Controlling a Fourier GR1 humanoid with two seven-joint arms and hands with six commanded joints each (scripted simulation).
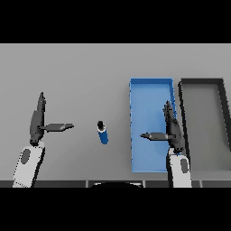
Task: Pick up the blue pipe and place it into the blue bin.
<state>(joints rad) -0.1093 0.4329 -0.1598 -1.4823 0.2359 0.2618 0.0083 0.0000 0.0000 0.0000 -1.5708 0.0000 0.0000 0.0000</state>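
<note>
Lying loose on the table left of the bin (151, 90), between two empty, straight-fingered hands, left (37, 122) and right (172, 128), the pipe (103, 132) looks likely to roll if nudged.

You have a short blue cylindrical pipe (103, 132) with a dark cap at its far end lying on the grey counter (81, 76), pointing roughly away from you, left of the shallow blue rectangular bin (150, 92) and apart from it.
</note>
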